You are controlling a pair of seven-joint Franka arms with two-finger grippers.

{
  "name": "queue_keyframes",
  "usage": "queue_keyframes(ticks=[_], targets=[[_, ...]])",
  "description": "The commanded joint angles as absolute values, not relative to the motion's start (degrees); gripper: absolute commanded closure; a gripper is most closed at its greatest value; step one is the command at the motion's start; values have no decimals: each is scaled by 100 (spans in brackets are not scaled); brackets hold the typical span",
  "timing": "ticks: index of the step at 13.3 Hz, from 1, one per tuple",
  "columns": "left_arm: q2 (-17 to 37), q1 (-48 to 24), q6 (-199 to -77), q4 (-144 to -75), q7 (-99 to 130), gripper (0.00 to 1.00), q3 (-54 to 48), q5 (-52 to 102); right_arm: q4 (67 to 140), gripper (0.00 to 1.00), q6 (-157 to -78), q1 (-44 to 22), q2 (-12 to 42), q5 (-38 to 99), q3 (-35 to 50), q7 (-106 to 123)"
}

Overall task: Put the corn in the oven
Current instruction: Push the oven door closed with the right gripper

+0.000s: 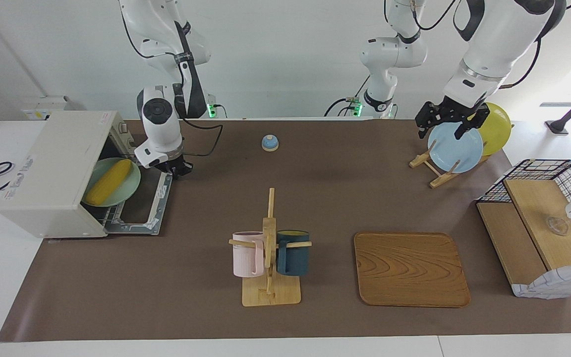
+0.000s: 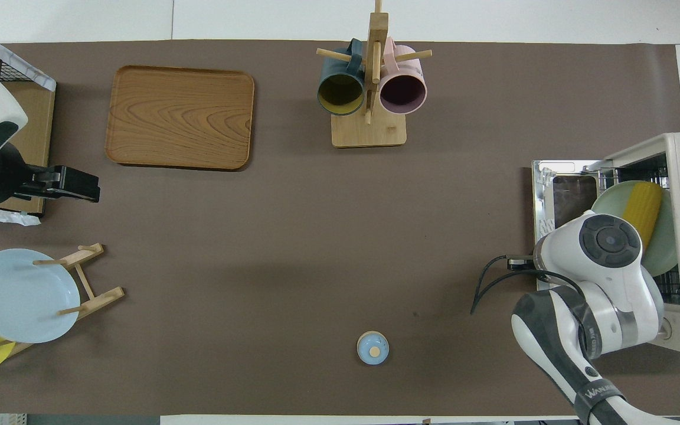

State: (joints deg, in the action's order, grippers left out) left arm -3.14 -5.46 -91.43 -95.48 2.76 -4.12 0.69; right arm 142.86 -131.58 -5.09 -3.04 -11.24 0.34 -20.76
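Yellow corn (image 1: 109, 182) lies on a pale green plate (image 1: 132, 184) resting on the rack at the mouth of the oven (image 1: 52, 173), whose door (image 1: 142, 208) lies dropped open in the facing view. The right gripper (image 1: 175, 168) hangs at the door's edge nearer the robots; its finger state I cannot tell. The left gripper (image 1: 446, 123), fingers spread, waits above the table between the tray and the plate rack.

From overhead, the corn (image 2: 642, 206) sits partly under the oven's roof, so placing looks nearly done. Next probably comes pushing the plate deeper or lifting the door.

Yellow corn (image 1: 108, 182) on green plate (image 1: 132, 188) inside open oven (image 1: 50, 173)
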Motion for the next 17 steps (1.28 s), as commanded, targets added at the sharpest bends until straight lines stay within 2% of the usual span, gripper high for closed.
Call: queue_keyframes(ticks=[1, 6, 12, 17], targets=[[-351, -483, -9132, -9562, 229, 0, -448, -26, 14502, 100, -13280, -457, -527, -1134, 70, -1969], [-352, -483, -9132, -9562, 229, 0, -448, -26, 14397, 100, -13131, -405, -501, -2029, 53, -2030], [-352, -483, -9132, -9562, 229, 0, -448, -26, 13387, 100, -12104, -299, -290, -2180, 70, -1934], [-352, -483, -9132, -9562, 229, 0, -448, -26, 12903, 100, -11602, -264, -281, -2171, 35, -1477]])
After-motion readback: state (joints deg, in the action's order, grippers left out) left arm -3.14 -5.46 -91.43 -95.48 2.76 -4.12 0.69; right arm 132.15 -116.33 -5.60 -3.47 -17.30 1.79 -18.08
